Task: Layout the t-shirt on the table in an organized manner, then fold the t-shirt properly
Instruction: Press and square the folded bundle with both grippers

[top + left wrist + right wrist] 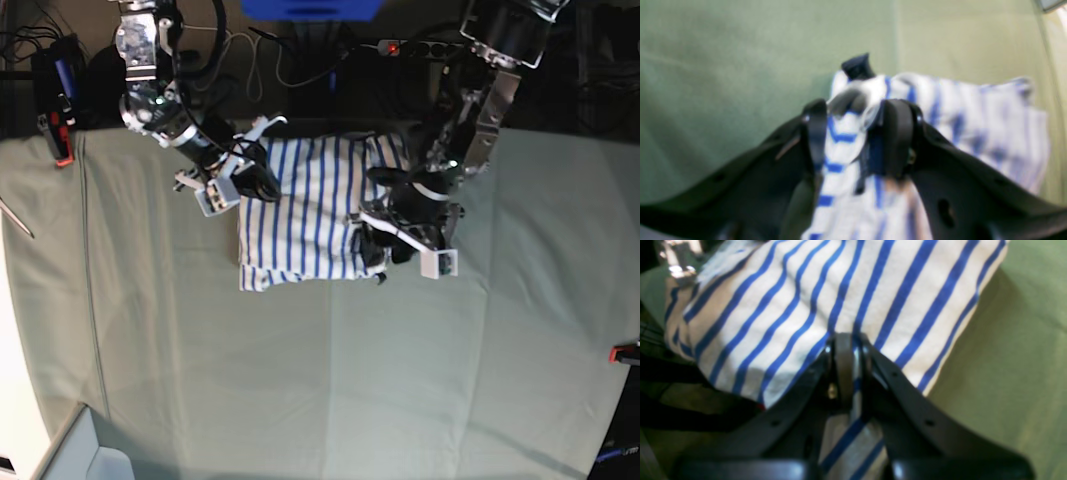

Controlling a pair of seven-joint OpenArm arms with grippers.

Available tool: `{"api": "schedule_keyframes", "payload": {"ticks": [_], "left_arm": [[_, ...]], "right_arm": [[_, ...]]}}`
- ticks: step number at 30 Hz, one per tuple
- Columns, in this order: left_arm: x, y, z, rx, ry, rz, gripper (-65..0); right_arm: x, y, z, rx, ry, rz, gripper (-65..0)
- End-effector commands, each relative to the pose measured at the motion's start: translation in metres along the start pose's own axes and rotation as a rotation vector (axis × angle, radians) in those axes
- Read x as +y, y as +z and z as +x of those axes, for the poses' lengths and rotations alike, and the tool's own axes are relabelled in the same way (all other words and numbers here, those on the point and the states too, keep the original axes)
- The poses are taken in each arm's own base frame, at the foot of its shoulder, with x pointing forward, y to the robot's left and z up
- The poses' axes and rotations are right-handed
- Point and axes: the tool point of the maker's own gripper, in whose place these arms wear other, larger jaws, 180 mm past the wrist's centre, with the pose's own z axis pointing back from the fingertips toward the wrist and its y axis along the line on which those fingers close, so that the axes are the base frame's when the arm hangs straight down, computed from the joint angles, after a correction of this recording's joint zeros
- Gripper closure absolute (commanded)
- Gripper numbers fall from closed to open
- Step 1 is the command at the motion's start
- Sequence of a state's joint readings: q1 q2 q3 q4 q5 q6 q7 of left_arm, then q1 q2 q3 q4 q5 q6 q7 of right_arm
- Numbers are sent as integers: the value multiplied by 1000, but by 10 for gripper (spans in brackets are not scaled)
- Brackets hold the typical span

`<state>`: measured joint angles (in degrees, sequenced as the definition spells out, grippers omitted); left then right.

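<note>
- Shirt (305, 215): white with blue stripes, lying as a roughly square, partly folded bundle on the counter (320, 380), between the two hands at the far side of the counter.
- Left hand (853, 133): at the shirt's edge on the base view's right; fingers (897, 136) partly apart with a bunched fold of striped cloth filling the gap between them, but it does not hold the shirt yet. The picture is blurred, and the exact contact of each finger is hard to tell.
- Dark blue tab (858, 66): sticks up from the cloth just beyond the left hand's fingertips.
- Right hand (848, 350): at the shirt's opposite edge, on the base view's left; fingers (843, 366) pressed nearly together, pinching a thin layer of the shirt, with striped cloth running through between them and spreading out ahead.
- Counter cloth: pale grey-green, bare to the side of each hand and across the whole near half in the base view.
- Shirt stripes run away from the right hand in its wrist view.
</note>
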<state>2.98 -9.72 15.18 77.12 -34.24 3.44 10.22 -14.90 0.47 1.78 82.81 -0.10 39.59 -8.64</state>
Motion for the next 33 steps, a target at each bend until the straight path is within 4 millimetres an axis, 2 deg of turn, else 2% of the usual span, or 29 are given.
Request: {"api": "schedule_keyframes", "payload": {"ticks": [1, 5, 7, 9, 12, 15, 19, 26, 30, 33], "left_arm": [[-15, 6, 23, -77, -1, -45, -271], [-28, 39, 45, -141, -43, -102, -271], [-26, 50, 42, -138, -46, -100, -271], [-8, 60, 28, -112, -24, -51, -277], [23, 67, 6, -79, 46, 48, -363], [41, 66, -10, -62, 180, 107, -437], [41, 61, -38, 4, 270, 107, -441], [19, 42, -52, 62, 272, 53, -442], [2, 38, -60, 92, 255, 12, -443], [-1, 34, -65, 108, 245, 6, -442]], "right_arm": [[1, 5, 25, -85, 16, 1, -22], [8, 24, 58, -161, 84, -17, -23], [11, 31, 71, -190, 111, -22, -24], [15, 38, 77, -207, 127, -24, -24], [18, 43, 79, -212, 133, -25, -25], [18, 43, 78, -209, 132, -25, -25], [20, 45, 71, -195, 122, -23, -25], [21, 46, 69, -189, 118, -22, -26], [23, 47, 63, -178, 110, -20, -26], [24, 48, 62, -175, 108, -20, -26]]}}
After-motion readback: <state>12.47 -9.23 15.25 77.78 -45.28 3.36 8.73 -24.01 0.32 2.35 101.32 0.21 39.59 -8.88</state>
